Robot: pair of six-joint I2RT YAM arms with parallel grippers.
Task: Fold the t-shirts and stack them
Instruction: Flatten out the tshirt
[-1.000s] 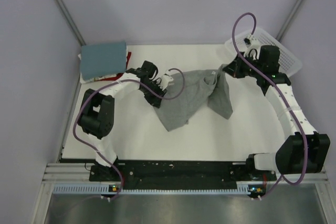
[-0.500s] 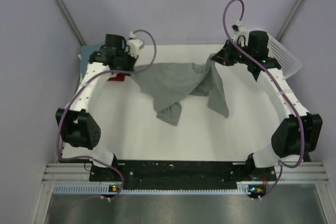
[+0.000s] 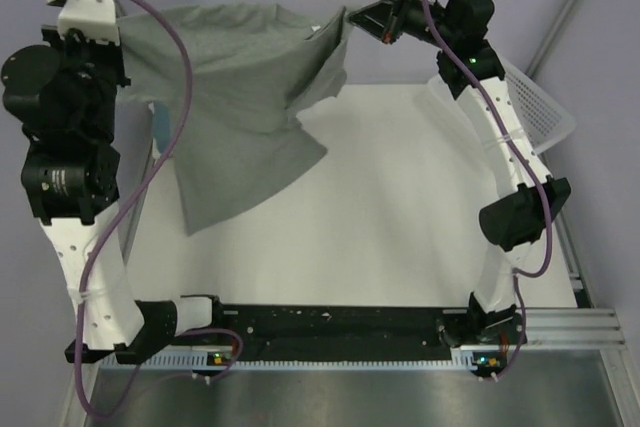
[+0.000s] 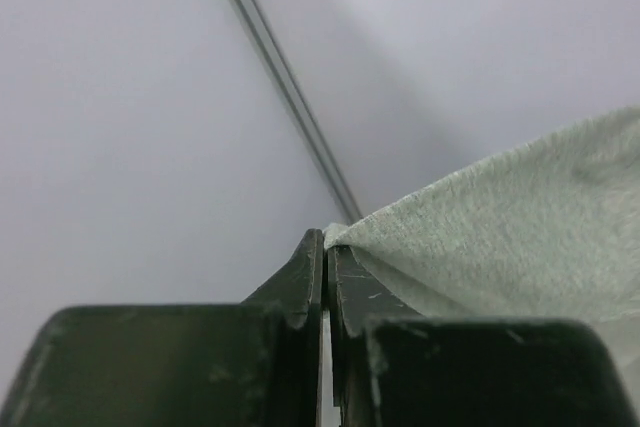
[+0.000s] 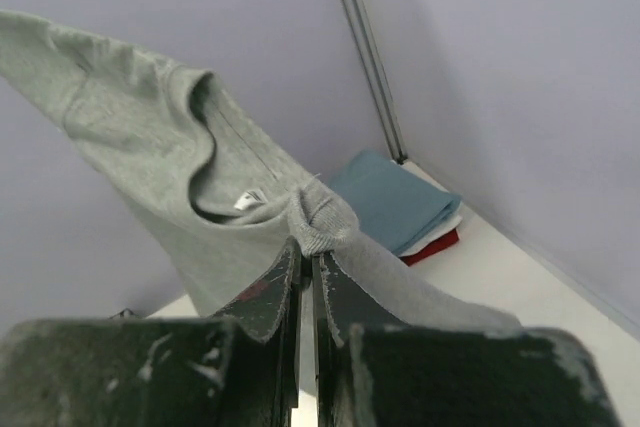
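The heather-grey t-shirt (image 3: 240,97) hangs in the air, stretched between both raised arms above the far half of the table. My left gripper (image 4: 326,239) is shut on one edge of it (image 4: 520,217) at the upper left, where the arm hides it in the top view. My right gripper (image 3: 352,15) is shut on the shirt near the collar (image 5: 320,215) at the upper middle. The folded stack, teal-blue (image 5: 395,202) over whitish over red (image 5: 432,245), lies on the table's far left corner; in the top view the shirt hides it.
The white lattice basket (image 3: 540,107) stands at the far right corner behind the right arm. The white table (image 3: 400,207) lies under the hanging shirt. Purple-grey walls and corner rails enclose the back and sides.
Both arms have risen high and spread apart, lifting the grey shirt off the table. It now hangs stretched in the air and covers the stack in the top view.
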